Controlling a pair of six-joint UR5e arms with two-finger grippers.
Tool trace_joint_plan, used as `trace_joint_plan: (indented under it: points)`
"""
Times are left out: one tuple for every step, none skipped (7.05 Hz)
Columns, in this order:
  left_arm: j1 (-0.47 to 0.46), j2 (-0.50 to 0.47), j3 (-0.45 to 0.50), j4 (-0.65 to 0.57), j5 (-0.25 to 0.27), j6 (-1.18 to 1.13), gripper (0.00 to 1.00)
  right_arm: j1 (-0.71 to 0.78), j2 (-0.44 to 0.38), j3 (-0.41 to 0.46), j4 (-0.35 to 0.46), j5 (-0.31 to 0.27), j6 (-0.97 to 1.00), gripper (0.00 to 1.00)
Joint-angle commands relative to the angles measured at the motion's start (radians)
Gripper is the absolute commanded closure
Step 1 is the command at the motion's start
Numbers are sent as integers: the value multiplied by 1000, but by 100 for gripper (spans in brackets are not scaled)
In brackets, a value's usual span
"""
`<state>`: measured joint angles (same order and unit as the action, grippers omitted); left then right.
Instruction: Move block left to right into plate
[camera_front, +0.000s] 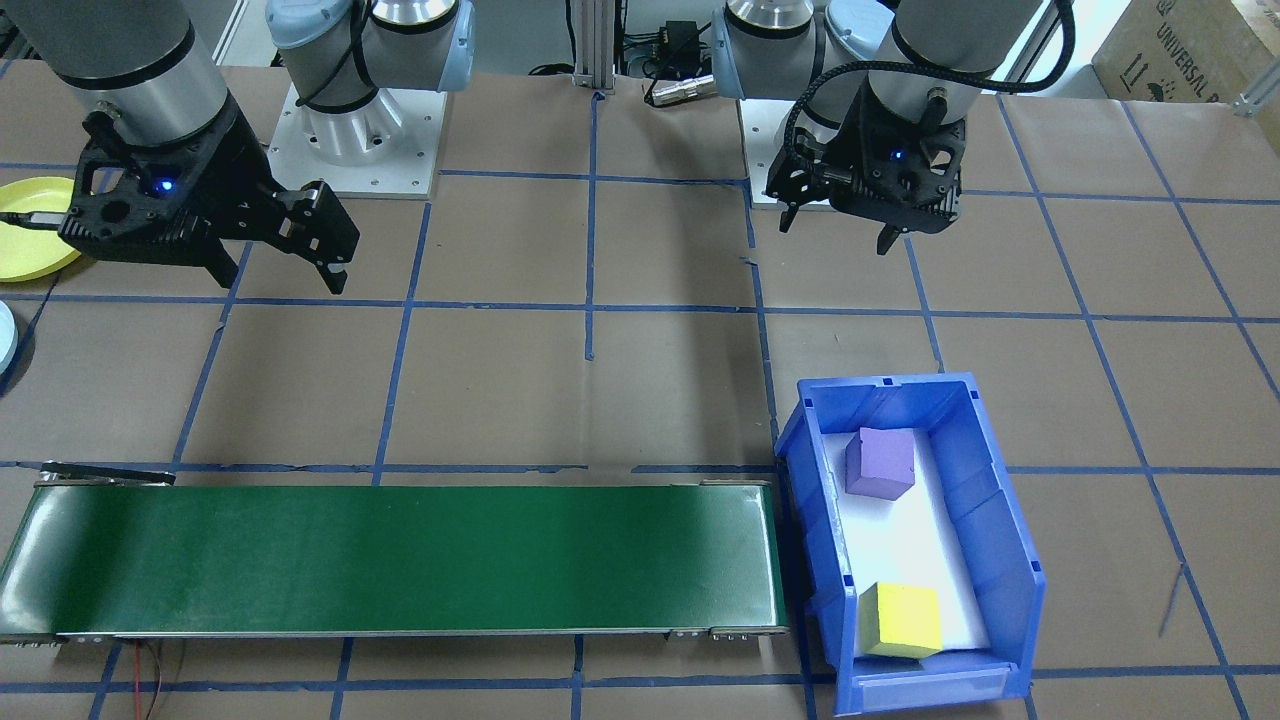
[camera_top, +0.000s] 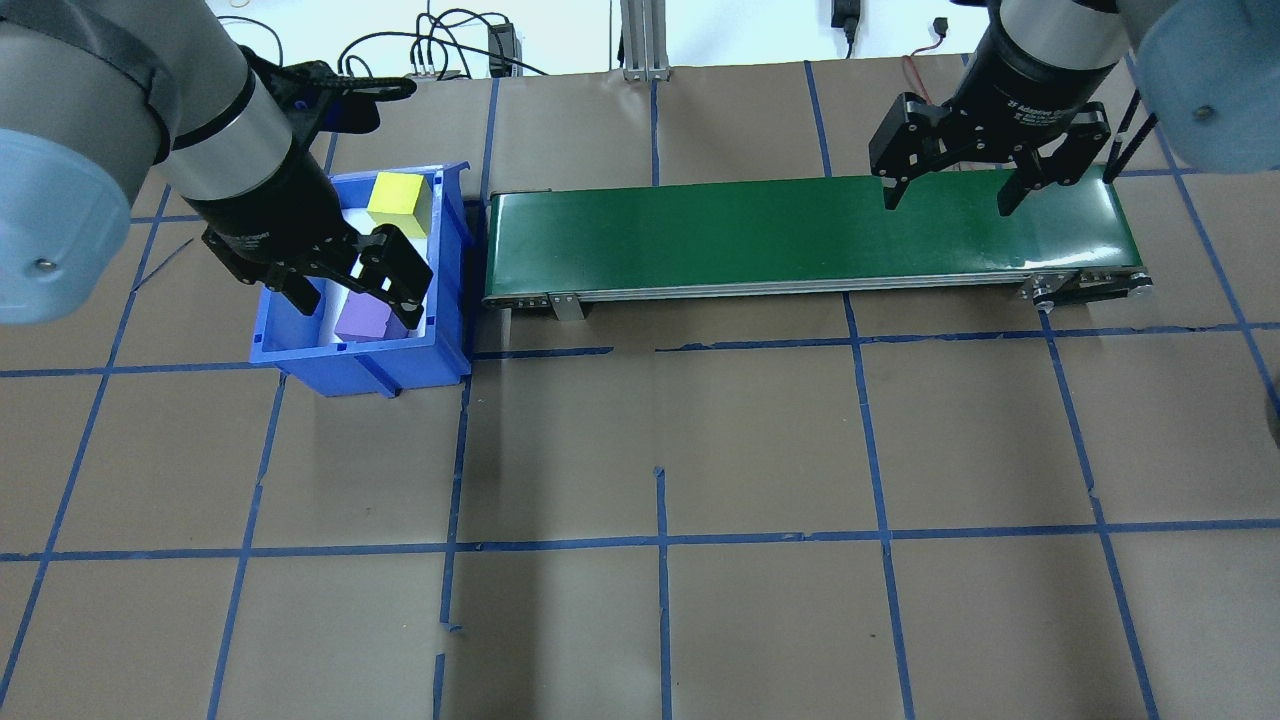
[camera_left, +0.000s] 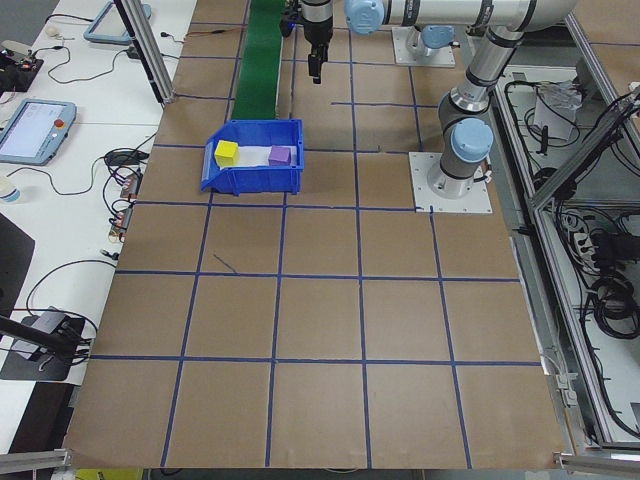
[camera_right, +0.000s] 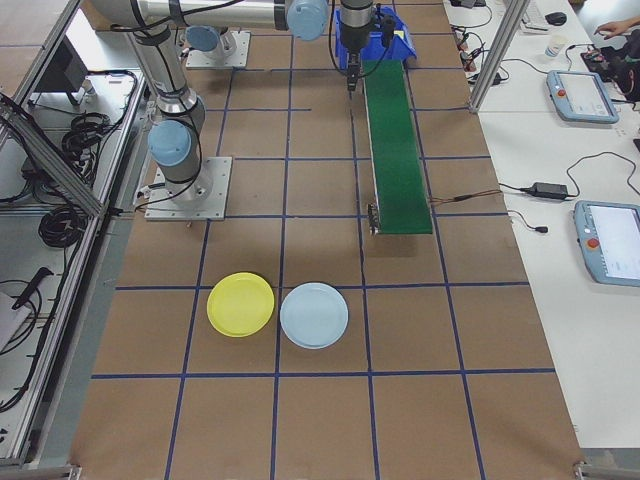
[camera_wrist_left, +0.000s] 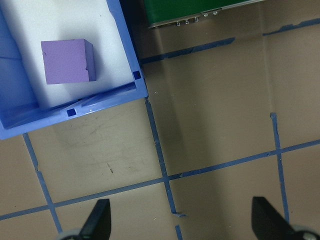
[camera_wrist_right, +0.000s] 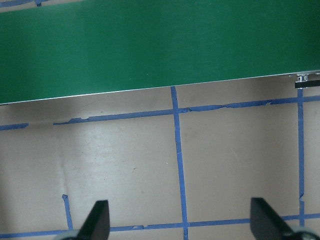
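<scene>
- The left end effector (camera_top: 352, 280) hangs above the brown surface, just beside the near end of the blue bin; its two fingers are spread apart and nothing is between them.
- In the left wrist view the same fingers (camera_wrist_left: 97, 220) stand wide apart over the brown surface (camera_top: 660, 440), and the purple block (camera_wrist_left: 67, 61) is at about 10 o'clock from them.
- The purple block lies inside the bin on a white liner (camera_front: 900, 540). The yellow block (camera_top: 396, 200) lies in the same bin, at the far end, apart from the purple one.
- The right end effector (camera_top: 950, 190) is above the brown surface beside the green conveyor belt (camera_top: 760, 230), near the belt's right end; its fingers are also spread and hold nothing.
- The belt lies at 3 o'clock from the bin in the overhead view, with its end just beside the bin wall.
- The yellow plate (camera_right: 240, 304) lies flat on the surface, beyond the belt's right end. A light blue plate (camera_right: 314, 315) lies just beside it.
- In the front-facing view the yellow plate is at the 9 o'clock edge, partly hidden behind the right arm (camera_front: 130, 90).
</scene>
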<state>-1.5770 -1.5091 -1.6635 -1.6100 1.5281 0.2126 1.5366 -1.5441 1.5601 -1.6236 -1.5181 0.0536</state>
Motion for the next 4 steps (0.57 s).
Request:
trace_joint_plan:
  points:
    - [11, 0, 4, 33, -3, -4, 0, -1, 1, 1, 2, 7, 0, 0]
    - [37, 0, 4, 97, -6, 13, 0, -3, -7, 0, 10, 6, 0, 0]
    - [72, 0, 2, 94, -2, 42, 0, -3, -17, -12, 65, 9, 0, 0]
    - [133, 1, 4, 99, -9, 138, 0, -3, -36, 1, 88, 7, 0, 0]
